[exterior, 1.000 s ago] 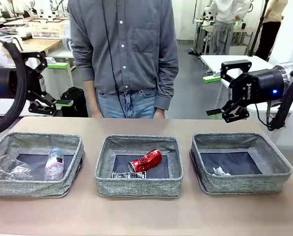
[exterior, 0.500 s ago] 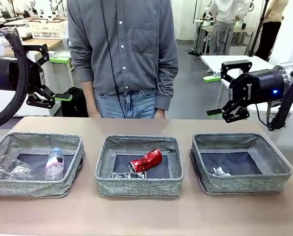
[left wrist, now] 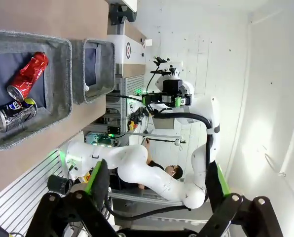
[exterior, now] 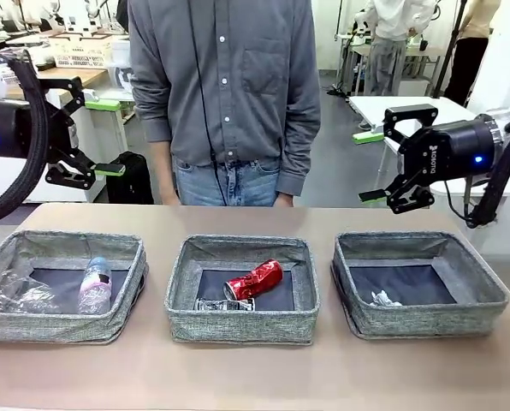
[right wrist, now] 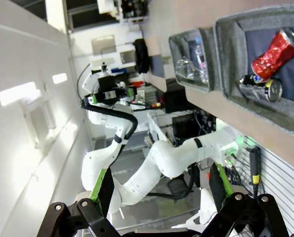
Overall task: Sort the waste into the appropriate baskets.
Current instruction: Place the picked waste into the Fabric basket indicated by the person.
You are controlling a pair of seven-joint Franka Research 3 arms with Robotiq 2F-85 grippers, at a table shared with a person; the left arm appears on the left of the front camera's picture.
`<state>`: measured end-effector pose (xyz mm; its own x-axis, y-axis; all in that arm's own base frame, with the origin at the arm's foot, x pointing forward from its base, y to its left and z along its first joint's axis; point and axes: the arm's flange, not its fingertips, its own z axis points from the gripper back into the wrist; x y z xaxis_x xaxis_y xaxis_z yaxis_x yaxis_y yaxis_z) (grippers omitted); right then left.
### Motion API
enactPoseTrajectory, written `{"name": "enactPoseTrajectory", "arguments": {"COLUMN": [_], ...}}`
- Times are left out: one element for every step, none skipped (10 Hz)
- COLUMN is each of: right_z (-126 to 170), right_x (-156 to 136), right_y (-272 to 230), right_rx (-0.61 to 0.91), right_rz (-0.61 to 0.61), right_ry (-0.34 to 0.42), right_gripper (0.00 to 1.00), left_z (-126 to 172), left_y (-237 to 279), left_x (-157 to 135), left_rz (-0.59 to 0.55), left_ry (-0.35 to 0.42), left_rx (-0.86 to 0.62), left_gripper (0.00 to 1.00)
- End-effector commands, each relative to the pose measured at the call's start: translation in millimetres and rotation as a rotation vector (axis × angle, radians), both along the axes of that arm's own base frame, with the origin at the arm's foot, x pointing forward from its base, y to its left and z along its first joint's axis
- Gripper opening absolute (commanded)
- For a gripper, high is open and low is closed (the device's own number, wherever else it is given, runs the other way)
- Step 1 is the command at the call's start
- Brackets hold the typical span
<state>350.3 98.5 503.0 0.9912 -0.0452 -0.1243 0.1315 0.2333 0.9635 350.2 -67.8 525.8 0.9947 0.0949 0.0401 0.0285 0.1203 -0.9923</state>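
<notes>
Table front bare; no litter lies loose on it. Three grey baskets stand in a row. Left basket [exterior: 62, 330]: clear plastic cup [exterior: 15, 294] and blue-capped bottle [exterior: 94, 284], the bottle's long axis running front to back. Middle basket [exterior: 242, 330]: dark can [exterior: 223, 305] nearest, crushed red can [exterior: 253, 279] just behind it, lying on a diagonal. Right basket [exterior: 422, 321]: white paper wad [exterior: 383, 299] at the front edge of its floor. Beyond and above, the left gripper [exterior: 101, 137] and right gripper [exterior: 372, 165] hang raised behind the outer baskets, jaws spread wide, each holding nothing. Every item lies below and nearer than both. Judgement: sorting appears complete; no pick is indicated.
</notes>
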Motion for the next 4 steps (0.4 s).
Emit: {"name": "enactPoseTrajectory", "arguments": {"right_z": [2.3, 2.3, 2.3, 2.3], "right_x": [0.1, 0.1, 0.1, 0.1], "right_y": [1.8, 1.8, 1.8, 1.8], "right_rx": [0.016, 0.016, 0.016, 0.016], "right_rz": [-0.004, -0.004, -0.004, -0.004], "right_ry": [0.006, 0.006, 0.006, 0.006], "right_gripper": [1.0, 1.0, 1.0, 1.0], "left_z": [2.5, 2.5, 2.5, 2.5], "left_y": [-2.0, -2.0, -2.0, -2.0], "left_x": [-1.5, -1.5, -1.5, -1.5], "left_rz": [0.011, 0.011, 0.011, 0.011], "left_ry": [0.013, 0.013, 0.013, 0.013], "left_rx": [-0.011, -0.011, -0.011, -0.011], "left_gripper": [1.0, 1.0, 1.0, 1.0]}}
